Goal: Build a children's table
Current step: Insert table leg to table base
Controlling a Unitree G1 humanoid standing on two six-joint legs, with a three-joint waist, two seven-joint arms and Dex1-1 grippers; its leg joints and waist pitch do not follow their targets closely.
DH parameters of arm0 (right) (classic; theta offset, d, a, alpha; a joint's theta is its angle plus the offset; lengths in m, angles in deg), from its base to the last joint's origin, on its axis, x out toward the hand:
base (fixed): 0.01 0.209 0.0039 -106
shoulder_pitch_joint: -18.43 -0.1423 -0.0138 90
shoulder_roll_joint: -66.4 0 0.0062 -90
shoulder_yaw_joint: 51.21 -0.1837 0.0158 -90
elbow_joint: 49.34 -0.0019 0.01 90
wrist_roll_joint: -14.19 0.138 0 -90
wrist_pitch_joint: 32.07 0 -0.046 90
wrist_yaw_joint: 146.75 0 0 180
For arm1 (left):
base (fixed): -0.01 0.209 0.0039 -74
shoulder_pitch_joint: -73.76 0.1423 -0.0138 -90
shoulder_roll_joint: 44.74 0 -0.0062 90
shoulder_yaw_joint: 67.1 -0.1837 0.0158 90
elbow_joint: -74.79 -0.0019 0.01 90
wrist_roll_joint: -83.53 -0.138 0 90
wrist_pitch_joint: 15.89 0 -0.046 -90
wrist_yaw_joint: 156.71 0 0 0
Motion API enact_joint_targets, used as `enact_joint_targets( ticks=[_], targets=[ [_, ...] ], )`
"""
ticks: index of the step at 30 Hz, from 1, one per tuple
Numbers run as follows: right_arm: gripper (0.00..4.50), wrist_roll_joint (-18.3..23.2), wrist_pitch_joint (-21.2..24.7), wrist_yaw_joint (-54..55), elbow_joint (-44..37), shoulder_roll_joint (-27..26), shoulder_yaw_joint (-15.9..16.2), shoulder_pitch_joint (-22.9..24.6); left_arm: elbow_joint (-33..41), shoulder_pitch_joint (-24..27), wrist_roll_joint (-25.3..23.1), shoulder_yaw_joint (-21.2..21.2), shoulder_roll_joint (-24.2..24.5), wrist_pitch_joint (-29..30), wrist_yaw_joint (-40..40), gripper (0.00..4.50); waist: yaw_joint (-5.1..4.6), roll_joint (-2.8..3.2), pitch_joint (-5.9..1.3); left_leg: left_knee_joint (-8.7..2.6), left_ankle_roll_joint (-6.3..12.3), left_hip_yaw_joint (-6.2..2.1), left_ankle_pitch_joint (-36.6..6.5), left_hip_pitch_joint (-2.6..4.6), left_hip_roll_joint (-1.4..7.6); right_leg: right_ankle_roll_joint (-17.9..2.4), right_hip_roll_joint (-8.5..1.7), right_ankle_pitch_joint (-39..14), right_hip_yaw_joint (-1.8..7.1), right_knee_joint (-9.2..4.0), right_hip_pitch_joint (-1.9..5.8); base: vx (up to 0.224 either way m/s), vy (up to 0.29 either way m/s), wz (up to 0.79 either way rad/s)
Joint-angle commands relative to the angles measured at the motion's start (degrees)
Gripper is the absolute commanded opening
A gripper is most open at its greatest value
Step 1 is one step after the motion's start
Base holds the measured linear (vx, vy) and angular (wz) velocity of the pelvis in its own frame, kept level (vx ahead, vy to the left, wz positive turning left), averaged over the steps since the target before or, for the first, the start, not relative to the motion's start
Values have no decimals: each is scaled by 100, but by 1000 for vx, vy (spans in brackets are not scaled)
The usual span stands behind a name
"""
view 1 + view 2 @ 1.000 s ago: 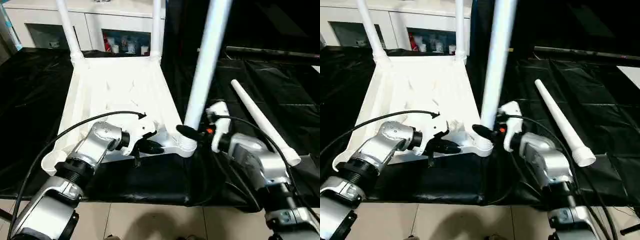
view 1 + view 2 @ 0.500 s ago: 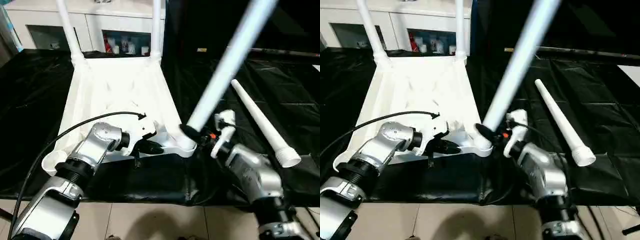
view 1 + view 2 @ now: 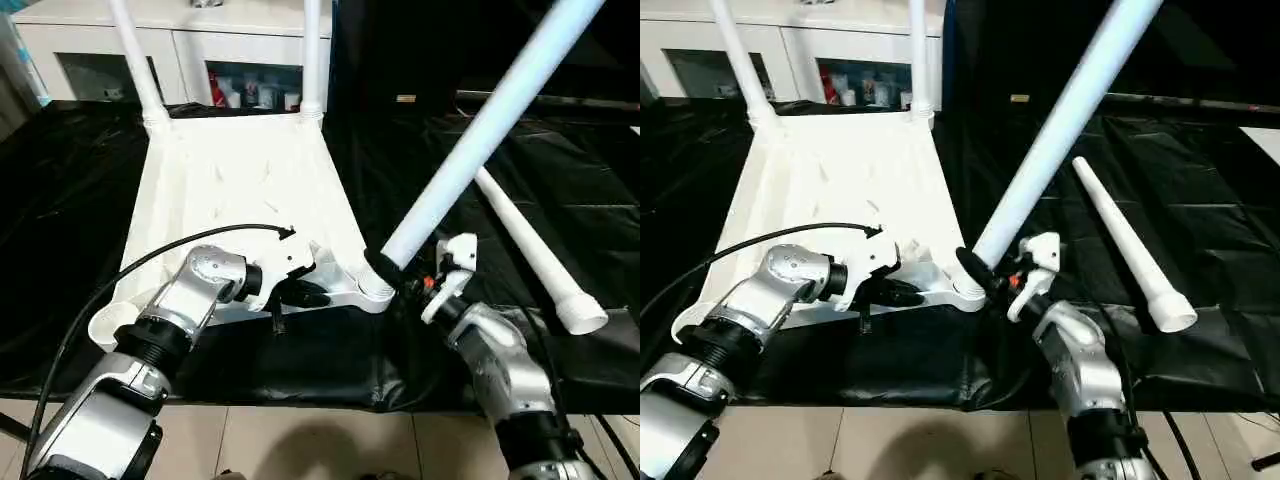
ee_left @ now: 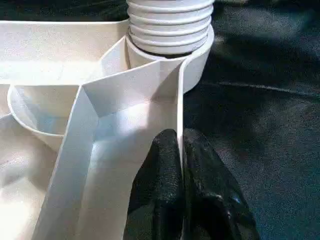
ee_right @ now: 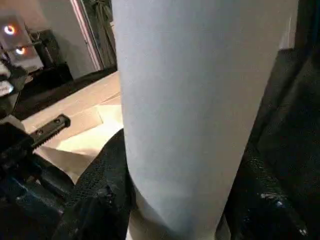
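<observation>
Gripping a tilted leg (image 3: 480,130) at the near right corner socket (image 3: 376,290), the right gripper (image 3: 392,272) has its black fingers (image 5: 107,185) pressed on either side of it.
Left gripper (image 4: 181,150) fingers pinch the upturned table top's (image 3: 240,180) near rim beside that socket; two legs stand in far sockets, a loose leg (image 3: 535,255) lies on the black table (image 3: 60,180). No readable writing.

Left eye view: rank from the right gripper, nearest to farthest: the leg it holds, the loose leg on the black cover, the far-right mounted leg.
1. Held leg: between the right gripper fingers, base at the tabletop's near-right corner socket, leaning right.
2. Loose leg: lying on the black cover, to the gripper's right.
3. Far-right mounted leg: upright at the tabletop's far corner.
</observation>
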Motion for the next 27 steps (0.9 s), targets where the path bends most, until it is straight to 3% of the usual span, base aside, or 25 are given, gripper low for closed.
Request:
enact_joint_targets(
  ticks=[1, 4, 7, 9, 10, 11, 14, 15, 16, 19, 20, 22, 27],
  targets=[
    [193, -364, -11, 124, 301, 126, 73, 274, 21, -244, 54, 290, 67, -131, 164, 0, 18, 69, -374, -440, 164, 64, -1827, -14, -92, -767, -159, -2562, 132, -552, 364, 0, 0, 0],
    [193, -536, -185, 262, 278, 148, 134, 357, -4, -246, 49, 304, 47, -162, 166, 0, 15, 74, -365, -441, 167, 59, -1883, -8, -97, -639, -162, -2846, 125, -589, 345, 0, 0, 0],
    [193, -616, -98, 265, 140, 201, 250, 344, -20, -249, 33, 303, 35, -185, 170, 0, 5, 25, -364, -443, 198, 61, -1848, -19, -98, -576, -154, -2926, 126, -595, 343, 0, 0, 0],
    [193, -698, -36, 246, 79, 252, 348, 306, -26, -247, 22, 300, 32, -197, 178, 0, 3, 32, -364, -447, 209, 58, -1807, -25, -92, -557, -156, -2912, 129, -589, 339, 0, 0, 0],
    [193, -733, -32, 206, 53, 278, 400, 284, -24, -242, 15, 295, 31, -203, 182, 0, -11, -32, -364, -443, 224, 69, -1799, -29, -90, -547, -148, -2917, 128, -596, 335, 0, 0, 0],
    [193, -768, 17, 150, 10, 308, 467, 252, -22, -229, 2, 284, 31, -222, 189, 0, -9, -56, -360, -438, 246, 75, -1756, -37, -93, -520, -150, -2957, 132, -597, 333, 0, 0, 0],
    [193, -796, 361, -28, -121, 386, 661, 80, 46, -133, -14, 256, 29, -242, 207, 0, -9, -109, -349, -428, 281, 80, -1706, -32, -93, -416, -163, -3190, 131, -612, 312, 0, 0, 0],
    [193, -799, 424, -77, -124, 407, 688, 34, 70, -110, -9, 252, 30, -238, 198, 0, -5, -93, -348, -428, 271, 75, -1706, -35, -99, -392, -169, -3247, 128, -613, 315, 0, 0, 0],
    [193, -805, 508, -144, -126, 440, 725, -27, 107, -78, -3, 246, 29, -232, 186, 0, -3, -129, -346, -426, 268, 72, -1703, -34, -99, -336, -171, -3363, 120, -616, 308, 0, 0, 0],
    [193, -757, 761, -317, -147, 506, 805, -146, 181, -14, 18, 229, 46, -245, 115, 0, -14, -147, -345, -425, 241, 67, -1749, -32, -96, -243, -173, -3490, 114, -640, 292, 0, 0, 0],
    [193, -687, 1024, -550, -158, 596, 907, -251, 274, 44, 51, 215, 70, -246, 20, 0, -11, -184, -348, -423, 249, 64, -1720, -34, -95, -231, -176, -3492, 113, -627, 295, 0, 0, 0],
    [193, -593, 1275, -734, -154, 662, 945, -333, 339, 82, 72, 212, 86, -231, -38, 0, -1, -187, -354, -424, 261, 68, -1670, -34, -83, -237, -187, -3422, 127, -626, 288, 0, 0, 0],
    [193, -536, 1477, -1079, 35, 775, 987, -511, 388, 123, 82, 192, 126, -289, -162, 0, -10, -207, -358, -434, 248, 72, -1614, -47, -71, -314, -189, -3222, 134, -599, 293, 0, 0, 0]
  ],
)
